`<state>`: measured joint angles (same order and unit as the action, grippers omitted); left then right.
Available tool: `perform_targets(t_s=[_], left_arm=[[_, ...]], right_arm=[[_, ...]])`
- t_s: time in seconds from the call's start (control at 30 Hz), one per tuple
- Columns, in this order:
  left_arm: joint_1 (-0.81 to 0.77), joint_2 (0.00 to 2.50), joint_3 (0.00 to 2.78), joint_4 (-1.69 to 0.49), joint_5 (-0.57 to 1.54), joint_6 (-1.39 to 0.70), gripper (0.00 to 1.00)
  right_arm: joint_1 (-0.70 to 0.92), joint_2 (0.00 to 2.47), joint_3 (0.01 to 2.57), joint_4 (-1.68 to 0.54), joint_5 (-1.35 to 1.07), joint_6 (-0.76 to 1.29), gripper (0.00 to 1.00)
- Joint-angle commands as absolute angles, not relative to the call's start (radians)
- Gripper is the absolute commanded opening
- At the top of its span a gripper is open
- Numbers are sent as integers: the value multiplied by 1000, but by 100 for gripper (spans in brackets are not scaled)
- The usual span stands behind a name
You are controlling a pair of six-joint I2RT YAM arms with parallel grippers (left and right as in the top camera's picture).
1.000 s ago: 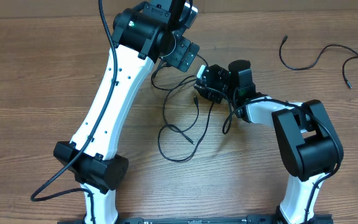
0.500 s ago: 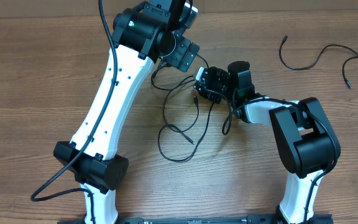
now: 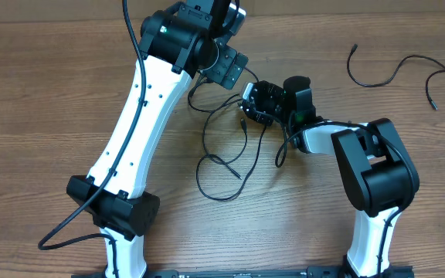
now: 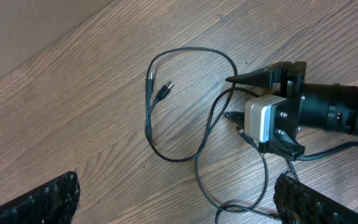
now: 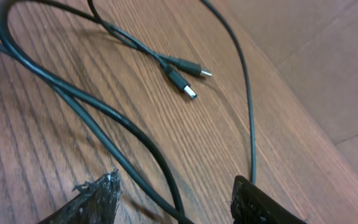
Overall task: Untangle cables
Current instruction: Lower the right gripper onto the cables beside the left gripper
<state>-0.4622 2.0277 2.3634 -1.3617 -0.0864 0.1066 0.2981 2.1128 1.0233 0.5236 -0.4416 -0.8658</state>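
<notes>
Wood-grain table (image 3: 37, 116) under both arms.

Tangled cables (image 4: 146, 121): thin black cords looped loosely over each other; I can't see a tight knot. They lie on the table right at the tips of the right gripper (image 4: 229, 97), with loops trailing off on its near side. Two small plug ends (image 5: 190, 91) sit side by side just beyond those tips. Two more loose strands (image 3: 385, 77) lie well apart from the right gripper, off to its far right, already separate.

Right gripper: fingers partly apart. Two strands run through the gap, but the pads aren't pinching them, so nothing is held.

Left gripper (image 4: 176, 202): hovers above the right gripper, slightly to its far-left side. Its fingers (image 4: 51, 199) are spread wide with nothing between them.

Handling, my read:
- The cords are light and limp, with no stiffness to push against.
- The jacket looks smooth, so a loose pinch will likely slip.
- Pulling one strand will probably drag the whole loop set with it.
- The plugs are the only rigid bits and the likely snag points at crossings.

Best hold is on the jacket just behind a plug, or on a single strand clear of any crossing, with the jaws fully closed. Pin with one arm and draw away with the other.

Risk: catching two strands at once near the right gripper's tips, where they run close together.
</notes>
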Motion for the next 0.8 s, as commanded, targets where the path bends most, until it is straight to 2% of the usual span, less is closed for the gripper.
perform_targets(t_s=[0.0,0.17,0.37,0.43,0.77], left_arm=[[-458,2034,2378,-1361,-78,111,100],[-458,2034,2378,-1361,-78,111,100],[-459,2034,2378,-1361,-78,111,100],[-458,2034,2378,-1361,-78,111,100],[-458,2034,2378,-1361,-78,111,100]], right_arm=[[302,2148,1023,549,-456,-868,56],[302,2157,1023,538,-477,-865,53],[302,2157,1023,537,-477,-865,41],[302,2157,1023,537,-477,-865,33],[302,2157,1023,524,-477,-865,24]])
